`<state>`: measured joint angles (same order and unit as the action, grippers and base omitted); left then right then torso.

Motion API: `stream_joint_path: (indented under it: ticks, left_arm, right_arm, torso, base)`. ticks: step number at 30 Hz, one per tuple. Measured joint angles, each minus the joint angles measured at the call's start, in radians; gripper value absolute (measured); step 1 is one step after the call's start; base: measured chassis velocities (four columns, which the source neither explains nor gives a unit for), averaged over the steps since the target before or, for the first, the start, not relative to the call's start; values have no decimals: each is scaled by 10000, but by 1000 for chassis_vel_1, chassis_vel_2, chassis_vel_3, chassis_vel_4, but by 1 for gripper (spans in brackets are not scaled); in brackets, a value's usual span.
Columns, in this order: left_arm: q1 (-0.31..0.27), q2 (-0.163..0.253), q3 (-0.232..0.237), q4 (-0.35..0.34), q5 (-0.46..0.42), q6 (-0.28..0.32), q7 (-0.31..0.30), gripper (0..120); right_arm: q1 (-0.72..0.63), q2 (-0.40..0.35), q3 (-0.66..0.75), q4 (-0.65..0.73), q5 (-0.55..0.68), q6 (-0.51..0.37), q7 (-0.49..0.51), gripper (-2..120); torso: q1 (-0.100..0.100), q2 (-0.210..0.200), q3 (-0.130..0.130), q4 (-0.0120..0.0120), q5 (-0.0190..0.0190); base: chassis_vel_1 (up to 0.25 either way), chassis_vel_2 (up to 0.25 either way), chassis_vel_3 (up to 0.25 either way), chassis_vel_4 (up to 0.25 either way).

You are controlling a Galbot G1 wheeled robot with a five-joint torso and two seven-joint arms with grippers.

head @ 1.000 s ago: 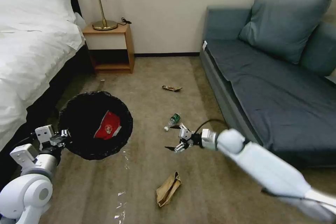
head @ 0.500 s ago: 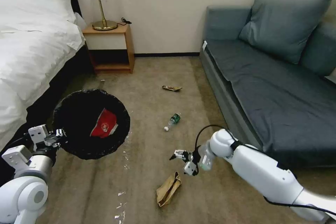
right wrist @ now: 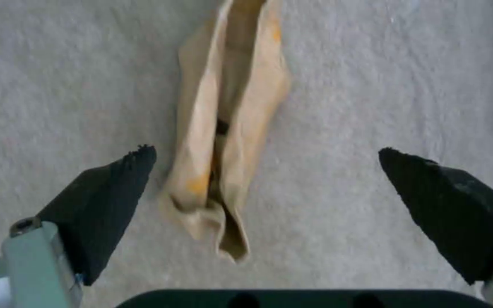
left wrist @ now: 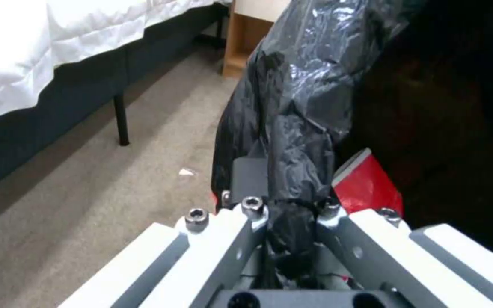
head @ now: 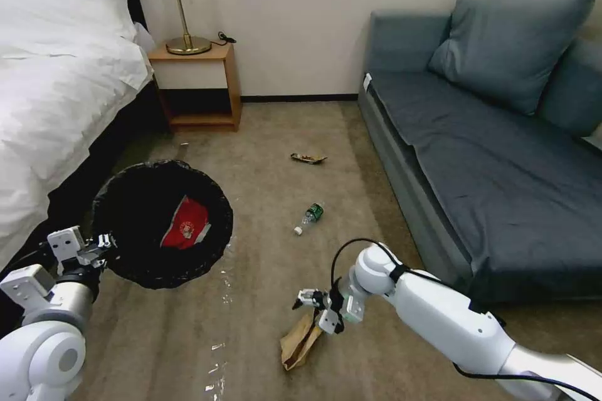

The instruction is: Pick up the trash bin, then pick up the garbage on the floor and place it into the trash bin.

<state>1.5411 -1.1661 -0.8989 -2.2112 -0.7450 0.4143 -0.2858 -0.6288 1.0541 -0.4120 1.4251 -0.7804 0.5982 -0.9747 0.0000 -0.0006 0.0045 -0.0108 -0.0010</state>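
The left pincer [head: 100, 243] is clenched on the folded black liner at the rim of the trash bin [head: 135, 263], holding it off the carpet beside the bed [head: 56, 94]; the left wrist view shows the crinkled bag [left wrist: 292, 141] pinched between the jaws. A red-and-white wrapper [head: 186, 224] already lies inside the bin.

The right pincer [head: 316, 310] hangs released, jaws spread wide, just above the crumpled brown paper bag [head: 300, 341] on the open floor [head: 263, 138] in front of the sofa [head: 489, 182]. In the right wrist view the bag [right wrist: 229, 119] lies lengthwise between the two black fingertips [right wrist: 107, 192], nearer one of them, with carpet showing on either side.

The paper bag looks light, thin and soft, so it should crush rather than resist. It has an open central groove between two raised edges, and closing across both of them near the bag's middle seems the surest hold; a flat edge would likely slip under the tips.

The green-labelled bottle [head: 310, 214] lies farther out on the carpet and looks light, stiff and prone to roll. The dark-and-gold wrapper [head: 308, 158] lies flat beyond it, toward the nightstand [head: 200, 84].
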Motion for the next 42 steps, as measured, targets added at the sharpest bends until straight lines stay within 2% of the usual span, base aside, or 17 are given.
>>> stream_joint_path:
  ticks: [18, 23, 25, 28, 31, 42]
  left_arm:
    - [155, -48, 52, -99, 21, 65, -121, 1]
    - [156, -42, 48, -106, 0, 65, -122, 1]
    - [157, -59, 61, -107, 1, 65, -122, 1]
    - [157, -128, 98, -107, 15, 46, -118, 1]
    - [184, -223, 138, -155, 75, 17, -119, 1]
    - [485, -313, 44, -512, 117, -72, -71, 1]
  right_arm:
    - [-101, 1247, -188, -1357, -652, 374, 583, 100]
    - [-176, 1263, -118, -1768, -914, 579, 832, 100]
    - [-220, 958, -85, -1632, -947, 639, 883, 100]
    - [-242, 877, -30, -1638, -1061, 690, 923, 100]
    - [-274, 983, 35, -1882, -1184, 747, 1055, 100]
    - [-359, 1357, 74, -2436, -1523, 755, 1429, 100]
  torso:
    - [0, 0, 0, 6, -1]
    - [0, 1, 0, 4, 1]
    - [0, 1, 0, 1, -3]
    - [0, 0, 0, -1, -1]
    - [0, 0, 0, 6, -1]
    - [0, 0, 0, 5, 0]
  base:
    - [0, 0, 0, 0]
    - [0, 0, 0, 0]
    - [0, 0, 0, 0]
    - [0, 0, 0, 0]
    - [0, 0, 0, 0]
    - [0, 0, 0, 0]
